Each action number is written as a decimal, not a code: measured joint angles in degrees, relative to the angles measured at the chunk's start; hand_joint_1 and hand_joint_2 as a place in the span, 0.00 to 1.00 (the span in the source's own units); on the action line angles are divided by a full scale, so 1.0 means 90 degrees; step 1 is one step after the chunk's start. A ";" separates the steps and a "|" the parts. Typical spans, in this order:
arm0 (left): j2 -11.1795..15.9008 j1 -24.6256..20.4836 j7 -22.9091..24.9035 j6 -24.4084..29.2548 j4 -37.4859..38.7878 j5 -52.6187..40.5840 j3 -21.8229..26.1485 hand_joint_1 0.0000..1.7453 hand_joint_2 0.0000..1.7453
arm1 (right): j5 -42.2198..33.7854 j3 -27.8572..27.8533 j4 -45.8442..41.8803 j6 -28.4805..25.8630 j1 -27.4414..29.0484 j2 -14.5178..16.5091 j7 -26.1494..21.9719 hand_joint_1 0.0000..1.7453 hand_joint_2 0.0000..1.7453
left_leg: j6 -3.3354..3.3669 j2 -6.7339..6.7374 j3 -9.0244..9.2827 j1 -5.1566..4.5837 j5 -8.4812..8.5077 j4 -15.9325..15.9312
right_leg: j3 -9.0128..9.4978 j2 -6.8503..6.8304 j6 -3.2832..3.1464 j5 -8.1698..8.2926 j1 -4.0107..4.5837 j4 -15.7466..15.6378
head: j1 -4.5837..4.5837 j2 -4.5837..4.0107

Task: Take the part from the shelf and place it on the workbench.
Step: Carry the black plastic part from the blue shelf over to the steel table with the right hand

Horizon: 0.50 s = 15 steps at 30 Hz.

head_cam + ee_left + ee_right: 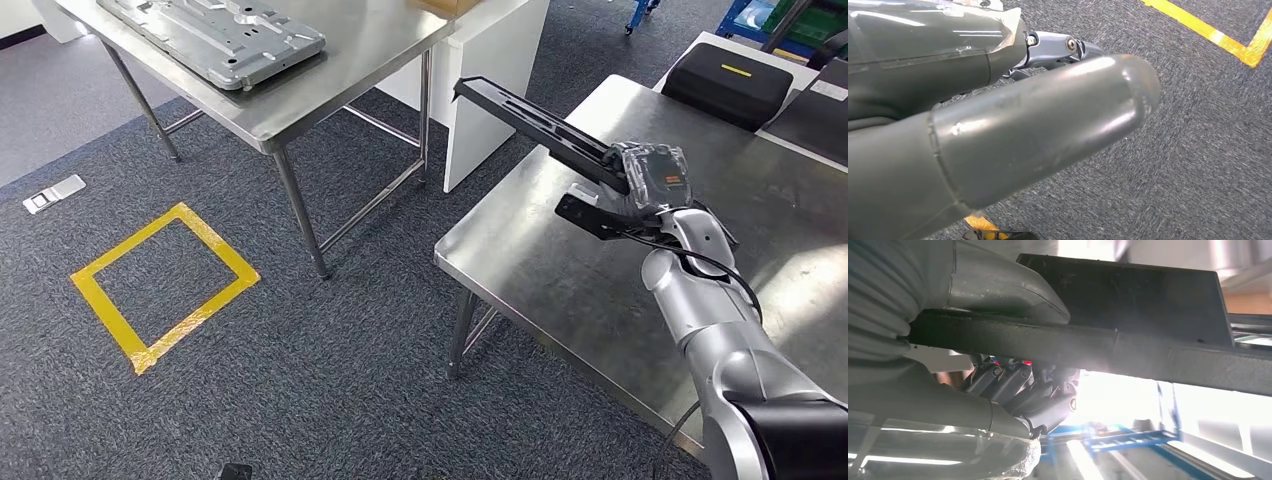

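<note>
Grey carpet (330, 330) covers the floor, and on its left side a square outline of yellow tape (165, 285) is stuck down, with a small pale flat object (53, 194) lying on the carpet beyond it. Further back stands a steel surface (330, 70) on thin legs, carrying a grey metal plate (215, 32) with holes and cutouts. To the right of it a white cabinet (490, 70) stands between the two tables. The left hand (1013, 130) hangs above the carpet near the yellow tape in the left wrist view; its thick grey thumb lies extended and nothing is in it, though I cannot tell how the other fingers are set. Right of the cabinet is the nearer steel workbench (560, 290), a bare reflective surface. Above its left part the right hand (645, 180) grips the part (530, 115), a long black bracket, near one end; the rest of the part juts away from the hand, up and to the left, out past the workbench edge, clear of the metal. In the right wrist view the thumb lies on one side of the black bar and the dark fingers (1013, 385) curl against the other. A black case (727, 85) sits at the far right corner.
</note>
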 joint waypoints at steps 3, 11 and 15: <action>0.0002 0.0005 0.0000 0.0001 0.0000 -0.0003 0.0007 0.00 0.00 | 0.0045 0.0053 0.0060 -0.0005 -0.0040 0.0097 0.0004 0.99 1.00 | 0.0013 -0.0007 -0.0037 0.0000 -0.0005 0.0040 | -0.0034 -0.0007 0.0002 -0.0002 0.0000 0.0032 | 0.0001 0.0000; 0.0012 0.0020 0.0000 -0.0019 0.0000 -0.0005 0.0032 0.00 0.00 | -0.0033 0.0103 0.0129 -0.0226 -0.0123 -0.0040 0.0163 0.99 1.00 | 0.0047 -0.0005 -0.0221 -0.0005 -0.0032 0.0222 | -0.0223 -0.0008 0.0042 -0.0028 0.0000 0.0215 | 0.0001 0.0000; 0.0015 0.0027 0.0000 -0.0023 0.0000 -0.0004 0.0036 0.00 0.00 | -0.0141 0.0093 0.0131 -0.0266 -0.0125 -0.0169 0.0119 0.99 1.00 | 0.0053 0.0000 -0.0294 -0.0006 -0.0042 0.0289 | -0.0301 -0.0007 0.0045 -0.0031 0.0000 0.0294 | 0.0000 0.0000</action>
